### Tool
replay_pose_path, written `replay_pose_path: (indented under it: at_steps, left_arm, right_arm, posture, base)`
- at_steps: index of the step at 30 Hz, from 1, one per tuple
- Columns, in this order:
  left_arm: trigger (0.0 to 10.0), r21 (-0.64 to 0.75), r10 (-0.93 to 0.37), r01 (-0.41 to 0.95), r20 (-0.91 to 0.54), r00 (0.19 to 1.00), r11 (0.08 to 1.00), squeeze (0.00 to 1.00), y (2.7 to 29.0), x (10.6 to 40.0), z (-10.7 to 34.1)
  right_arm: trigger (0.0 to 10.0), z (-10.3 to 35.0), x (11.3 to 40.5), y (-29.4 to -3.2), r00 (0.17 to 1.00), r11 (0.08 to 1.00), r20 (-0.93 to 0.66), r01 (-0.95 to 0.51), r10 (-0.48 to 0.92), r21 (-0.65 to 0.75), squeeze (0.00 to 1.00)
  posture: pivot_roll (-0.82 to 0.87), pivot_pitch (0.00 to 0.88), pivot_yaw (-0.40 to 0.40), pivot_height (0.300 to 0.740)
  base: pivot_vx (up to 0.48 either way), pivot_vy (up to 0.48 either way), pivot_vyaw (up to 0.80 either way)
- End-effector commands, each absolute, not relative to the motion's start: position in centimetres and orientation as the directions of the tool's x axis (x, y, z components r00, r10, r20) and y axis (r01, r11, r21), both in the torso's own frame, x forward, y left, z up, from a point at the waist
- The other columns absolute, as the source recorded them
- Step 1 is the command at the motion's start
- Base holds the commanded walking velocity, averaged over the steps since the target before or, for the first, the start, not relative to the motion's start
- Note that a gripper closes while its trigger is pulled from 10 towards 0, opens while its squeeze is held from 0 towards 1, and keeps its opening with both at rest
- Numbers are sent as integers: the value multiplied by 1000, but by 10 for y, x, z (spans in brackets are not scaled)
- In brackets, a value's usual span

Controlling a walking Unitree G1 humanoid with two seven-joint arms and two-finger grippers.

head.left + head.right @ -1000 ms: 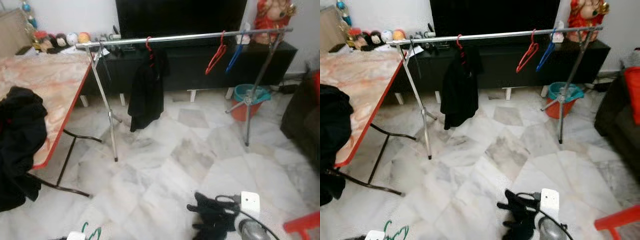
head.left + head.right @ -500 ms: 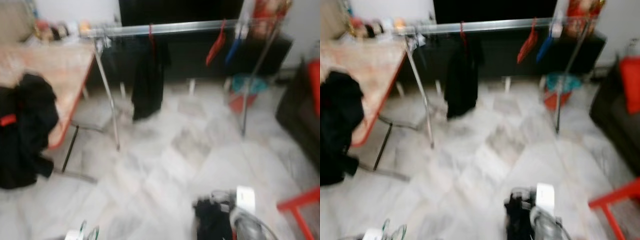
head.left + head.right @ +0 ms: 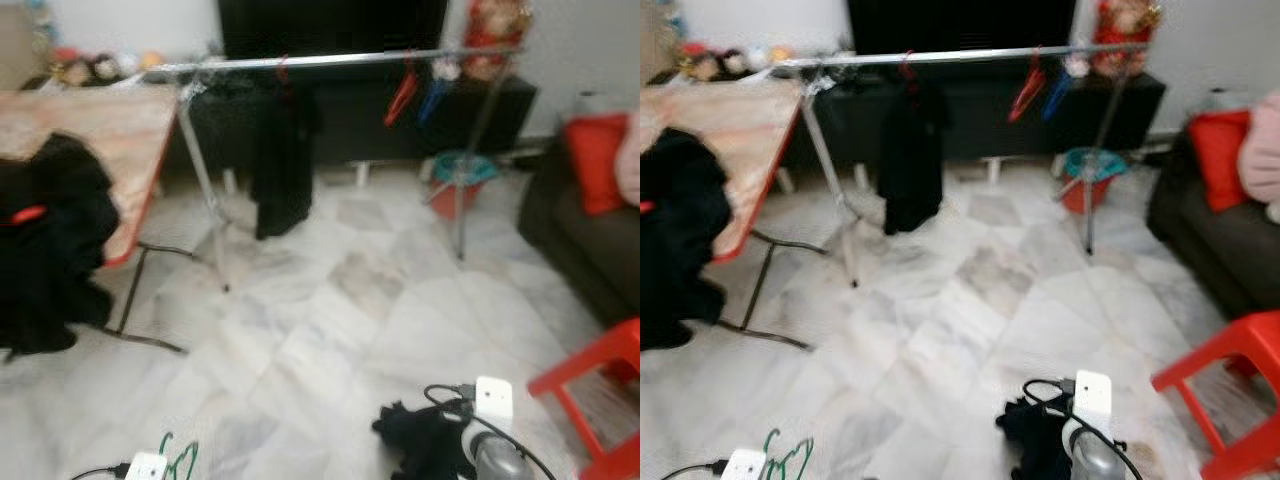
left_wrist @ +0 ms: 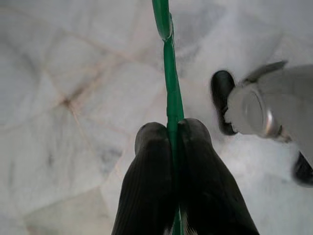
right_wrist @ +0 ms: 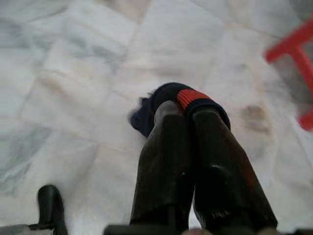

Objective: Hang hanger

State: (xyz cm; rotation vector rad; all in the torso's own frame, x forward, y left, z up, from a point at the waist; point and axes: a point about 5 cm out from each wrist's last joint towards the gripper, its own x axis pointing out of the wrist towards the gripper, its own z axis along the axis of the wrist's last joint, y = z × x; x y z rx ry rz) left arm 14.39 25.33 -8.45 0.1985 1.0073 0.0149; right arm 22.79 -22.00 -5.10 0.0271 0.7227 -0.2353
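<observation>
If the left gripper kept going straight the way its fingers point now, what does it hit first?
Most likely the marble floor: the left gripper, shut on the green hanger, points down at bare tiles. Depth is unclear.

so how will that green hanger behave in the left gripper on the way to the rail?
The green hanger looks thin and probably light. The left gripper pinches one narrow bar, so it may pivot or swing. It seems rigid, unlike the black garment drooping on the rail.
</observation>
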Motion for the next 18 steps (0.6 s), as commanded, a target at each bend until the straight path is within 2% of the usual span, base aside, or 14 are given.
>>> replay_pose_path:
  at_steps: [1, 18]
  left_arm:
    - [10000, 169, 105, 92, -868, 485, 981, 0, 255, 129, -90]
    - [10000, 168, 104, 90, -868, 485, 982, 0, 255, 129, -90]
  right_arm:
    - [10000, -48, 232, -221, 738, 973, -643, 224, -207, -56, 0]
    - [10000, -46, 235, -220, 743, 975, -638, 216, -203, -58, 0]
  posture:
    - [132, 0, 5, 732]
    - [134, 0, 4, 732]
  base:
    - [-255, 0, 0]
    - [-254, 0, 0]
